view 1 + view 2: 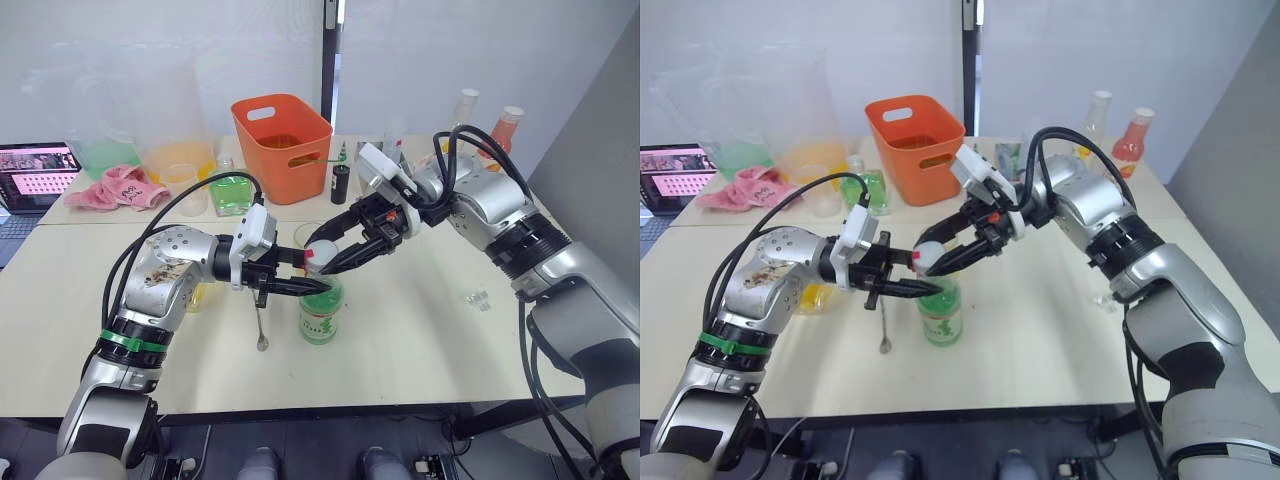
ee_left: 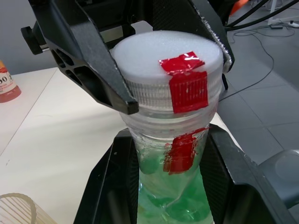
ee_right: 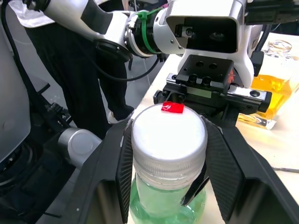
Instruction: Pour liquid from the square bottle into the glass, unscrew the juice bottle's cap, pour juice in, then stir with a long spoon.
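The juice bottle (image 1: 319, 315), clear with green liquid, stands upright at the table's middle. Its white cap (image 1: 320, 256) carries a strip of red tape (image 2: 187, 81). My left gripper (image 1: 316, 288) comes in from the left and is shut on the bottle's neck just under the cap. From the right, my right gripper (image 1: 320, 258) is shut on the cap, one finger on each side (image 3: 219, 172). The long spoon (image 1: 259, 322) lies flat on the table left of the bottle. The square bottle (image 3: 268, 100) with yellow liquid stands behind my left forearm. The glass (image 1: 306, 233) stands just behind the bottle.
An orange basket (image 1: 283, 140) stands at the back centre, with a small black bottle (image 1: 340, 184) beside it. A green-filled container (image 1: 232, 195), a pink cloth (image 1: 120, 187) and a laptop (image 1: 35, 170) are at the back left. Two bottles (image 1: 507, 130) stand back right.
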Controlling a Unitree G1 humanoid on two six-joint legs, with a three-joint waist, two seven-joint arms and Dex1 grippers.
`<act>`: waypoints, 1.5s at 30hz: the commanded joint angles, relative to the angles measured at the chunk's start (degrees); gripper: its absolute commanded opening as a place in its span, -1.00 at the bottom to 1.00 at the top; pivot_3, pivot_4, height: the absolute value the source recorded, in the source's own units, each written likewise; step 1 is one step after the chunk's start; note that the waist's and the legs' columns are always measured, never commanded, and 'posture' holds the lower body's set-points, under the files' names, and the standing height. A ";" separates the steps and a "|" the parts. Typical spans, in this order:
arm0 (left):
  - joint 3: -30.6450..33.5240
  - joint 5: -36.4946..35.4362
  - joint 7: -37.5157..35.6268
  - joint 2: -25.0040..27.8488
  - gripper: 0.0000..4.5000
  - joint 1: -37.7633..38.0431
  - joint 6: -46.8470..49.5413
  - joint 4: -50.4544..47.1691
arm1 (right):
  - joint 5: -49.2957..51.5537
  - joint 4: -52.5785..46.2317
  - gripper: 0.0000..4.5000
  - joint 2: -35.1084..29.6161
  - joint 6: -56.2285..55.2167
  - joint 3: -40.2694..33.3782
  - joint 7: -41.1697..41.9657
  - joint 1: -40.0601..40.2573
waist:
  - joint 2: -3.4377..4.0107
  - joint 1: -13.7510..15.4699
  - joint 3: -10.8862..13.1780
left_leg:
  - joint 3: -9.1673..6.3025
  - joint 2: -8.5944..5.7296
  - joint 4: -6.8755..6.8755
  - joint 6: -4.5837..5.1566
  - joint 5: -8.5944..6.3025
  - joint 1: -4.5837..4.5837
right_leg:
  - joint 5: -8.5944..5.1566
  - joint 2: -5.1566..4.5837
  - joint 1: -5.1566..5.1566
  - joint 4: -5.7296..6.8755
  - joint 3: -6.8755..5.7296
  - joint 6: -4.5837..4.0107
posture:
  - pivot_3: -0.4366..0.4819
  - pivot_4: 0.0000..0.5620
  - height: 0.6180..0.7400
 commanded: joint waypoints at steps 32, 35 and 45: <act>0.50 1.65 0.30 1.31 -0.39 1.25 0.62 0.23 | -0.72 -12.49 -0.25 -3.00 10.32 -23.78 0.00 5.34 | 0.05 0.44 0.05 | 0.00 -0.01 0.02 0.00 0.00 -0.29 | 0.01 -0.01 -0.28 0.05 0.01 -0.01 | -0.05 -0.47 0.99; 0.65 1.43 0.42 0.99 -0.39 1.14 0.54 0.33 | -0.90 -21.17 -0.25 -7.49 15.68 -31.08 -8.17 12.93 | 0.04 1.02 0.05 | 0.00 -0.02 0.05 0.00 0.00 -0.30 | 0.01 -0.02 -0.25 0.05 0.00 -0.01 | -0.05 -0.47 0.99; 0.92 1.16 0.54 -0.15 -0.39 0.66 -0.09 1.45 | -2.05 -59.03 -0.25 -12.90 34.15 -54.16 -51.49 54.37 | 0.03 0.85 0.02 | 0.06 -0.08 0.05 0.00 0.00 -0.07 | 0.00 0.00 -0.06 0.02 0.26 0.01 | -0.05 -0.47 0.99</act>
